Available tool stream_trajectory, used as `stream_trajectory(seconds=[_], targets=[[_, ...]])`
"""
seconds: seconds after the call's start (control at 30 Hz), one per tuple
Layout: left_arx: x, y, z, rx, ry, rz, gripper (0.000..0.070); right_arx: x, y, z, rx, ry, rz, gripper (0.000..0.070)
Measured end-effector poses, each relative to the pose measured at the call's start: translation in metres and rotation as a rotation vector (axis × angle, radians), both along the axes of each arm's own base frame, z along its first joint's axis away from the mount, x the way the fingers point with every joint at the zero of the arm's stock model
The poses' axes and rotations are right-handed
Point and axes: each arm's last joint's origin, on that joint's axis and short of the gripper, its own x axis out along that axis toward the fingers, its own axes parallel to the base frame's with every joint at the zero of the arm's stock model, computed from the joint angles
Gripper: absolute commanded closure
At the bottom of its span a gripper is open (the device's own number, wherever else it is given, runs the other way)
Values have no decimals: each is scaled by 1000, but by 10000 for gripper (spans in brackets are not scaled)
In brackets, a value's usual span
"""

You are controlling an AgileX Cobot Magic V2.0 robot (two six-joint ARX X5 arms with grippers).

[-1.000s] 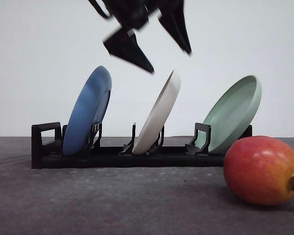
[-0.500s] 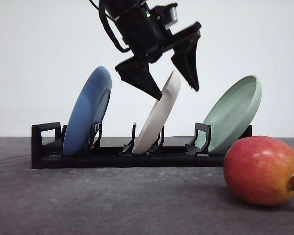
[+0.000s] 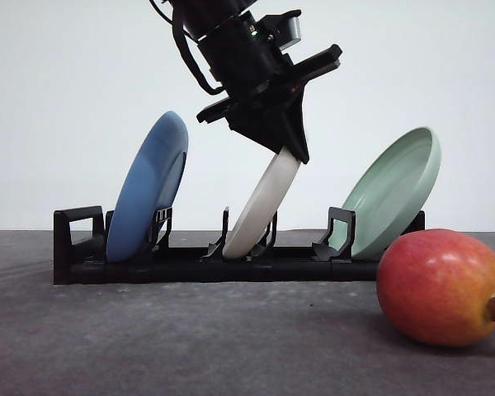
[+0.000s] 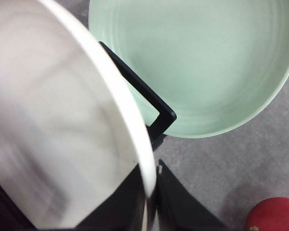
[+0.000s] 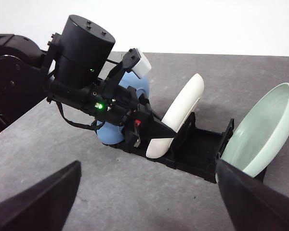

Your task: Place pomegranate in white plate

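**Plate gripped in the rack, fruit not yet touched**

Grey matte table [image 3: 190, 338] under a plain white wall is what I see from the front camera. I go from left to right. On the black rack [image 3: 74, 247] the blue plate [image 3: 148, 186] stands in the left slot, leaning. Next, in the middle slot, stands the white plate [image 3: 264, 206], also leaning to the right, with its foot between the rack posts. My left gripper [image 3: 290, 148] is at the upper rim of this plate; in the left wrist view the rim [image 4: 130, 130] passes between the two dark fingers [image 4: 183, 207], which are pressed together on it, so I judge the plate is clamped. The pale green plate [image 3: 396, 190] leans in the right slot. Furthest right, near to the camera, the pomegranate [image 3: 441, 285] lies on the table, apart from the rack and from both arms.

My right gripper [image 5: 144, 202] hangs wide apart and holds nothing.

I judge the task is at its beginning: the plate must be lifted from the rack and laid flat, then the fruit must be picked and put in it. None of this is done yet.
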Motion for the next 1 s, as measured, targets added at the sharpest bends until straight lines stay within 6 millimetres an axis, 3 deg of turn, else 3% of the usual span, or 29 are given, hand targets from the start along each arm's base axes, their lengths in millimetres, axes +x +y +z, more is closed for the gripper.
stream_trajectory(seconds=[0.23, 0.4, 0.6, 0.77, 1.0], targets=[[-6, 2, 7, 3, 2, -5, 700, 0, 0, 0, 0, 1, 0, 133], [-27, 9, 40, -40, -39, -33, 700, 0, 0, 0, 0, 1, 0, 133], [-67, 22, 84, -85, -81, -85, 700, 0, 0, 0, 0, 2, 0, 133], [-110, 38, 110, -67, -61, -151, 700, 0, 0, 0, 0, 2, 0, 133], [-170, 56, 129, 53, -91, -195, 699, 0, 0, 0, 0, 2, 0, 133]])
